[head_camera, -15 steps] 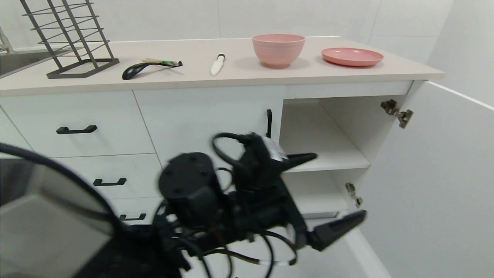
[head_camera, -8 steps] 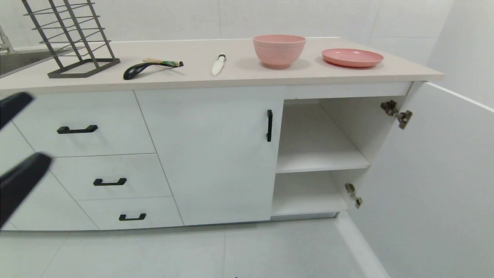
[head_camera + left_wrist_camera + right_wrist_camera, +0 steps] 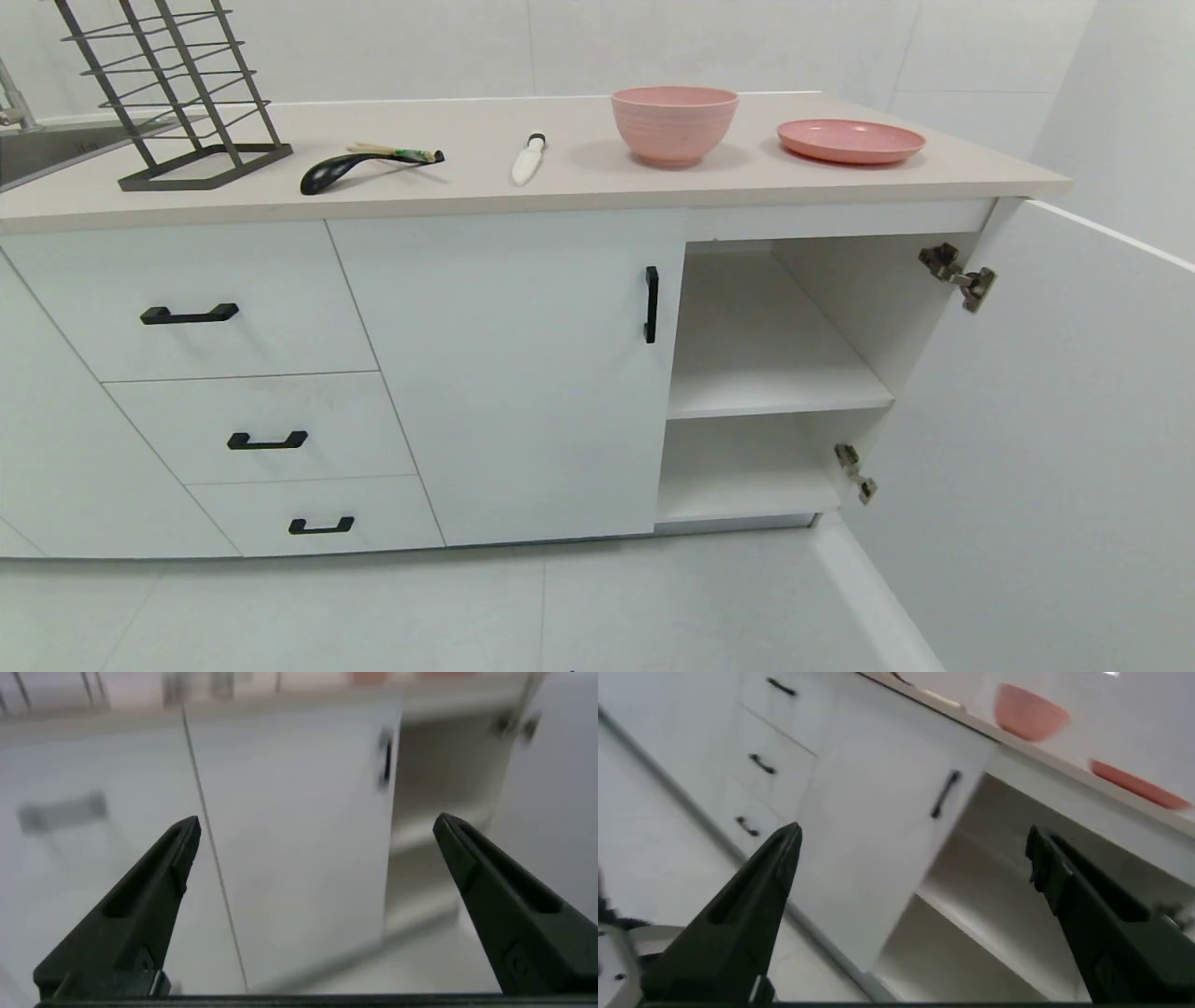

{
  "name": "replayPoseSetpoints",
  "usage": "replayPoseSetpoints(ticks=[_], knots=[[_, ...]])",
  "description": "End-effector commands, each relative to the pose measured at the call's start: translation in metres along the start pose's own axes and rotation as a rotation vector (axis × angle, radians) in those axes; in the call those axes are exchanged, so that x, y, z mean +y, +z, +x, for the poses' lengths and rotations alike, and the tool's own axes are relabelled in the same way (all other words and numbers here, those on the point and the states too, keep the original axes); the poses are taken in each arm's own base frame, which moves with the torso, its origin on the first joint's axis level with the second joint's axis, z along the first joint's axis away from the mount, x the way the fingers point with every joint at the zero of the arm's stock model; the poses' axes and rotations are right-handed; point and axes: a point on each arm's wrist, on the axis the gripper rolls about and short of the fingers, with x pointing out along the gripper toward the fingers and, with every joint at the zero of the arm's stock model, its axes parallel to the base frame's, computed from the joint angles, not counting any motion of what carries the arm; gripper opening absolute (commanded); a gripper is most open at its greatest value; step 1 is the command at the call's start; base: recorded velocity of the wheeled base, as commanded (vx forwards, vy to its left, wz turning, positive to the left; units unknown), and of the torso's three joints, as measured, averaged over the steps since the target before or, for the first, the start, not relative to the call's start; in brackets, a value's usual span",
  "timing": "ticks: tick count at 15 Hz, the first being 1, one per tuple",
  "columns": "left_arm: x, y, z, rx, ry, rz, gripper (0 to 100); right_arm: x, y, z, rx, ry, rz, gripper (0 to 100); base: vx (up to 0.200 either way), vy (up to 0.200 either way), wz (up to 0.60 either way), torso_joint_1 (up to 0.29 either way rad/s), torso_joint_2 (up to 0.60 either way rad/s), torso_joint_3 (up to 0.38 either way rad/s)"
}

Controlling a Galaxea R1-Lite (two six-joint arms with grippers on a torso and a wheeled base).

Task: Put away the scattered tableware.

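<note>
A pink ribbed bowl is set on the beige table at twelve o'clock, a flat pink plate at its three o'clock. Both are judged light, slippery, best pinched at the rim. The left tool and the right tool are spread wide.

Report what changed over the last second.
The open left gripper swung from in front of the white cupboard away to the robot's left. Nothing was gripped or released. The round pink bowl, flat pink plate, white knife and black spoon stayed on the beige countertop; the cupboard's right door stayed open.
</note>
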Motion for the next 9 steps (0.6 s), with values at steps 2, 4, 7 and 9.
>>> replayPoseSetpoints(ticks=[2, 4, 7, 9], knots=[[-0.002, -0.035, -0.007, 0.146, 0.115, -0.039, 100, 0.006, -0.018, -0.008, 0.127, -0.154, 0.080, 100, 0.000, 0.000, 0.00, 0.000, 0.00, 0.000], [-0.001, -0.034, -0.007, 0.139, 0.139, -0.036, 100, 0.009, -0.031, -0.010, 0.256, -0.245, 0.185, 100, 0.000, 0.000, 0.00, 0.000, 0.00, 0.000], [0.000, -0.034, -0.007, 0.139, 0.177, -0.039, 100, 0.005, -0.033, -0.012, 0.320, -0.449, 0.186, 100, 0.000, 0.000, 0.00, 0.000, 0.00, 0.000], [-0.001, -0.034, -0.007, 0.137, 0.127, -0.038, 100, 0.004, -0.033, -0.013, 0.339, -0.523, 0.211, 100, 0.000, 0.000, 0.00, 0.000, 0.00, 0.000]])
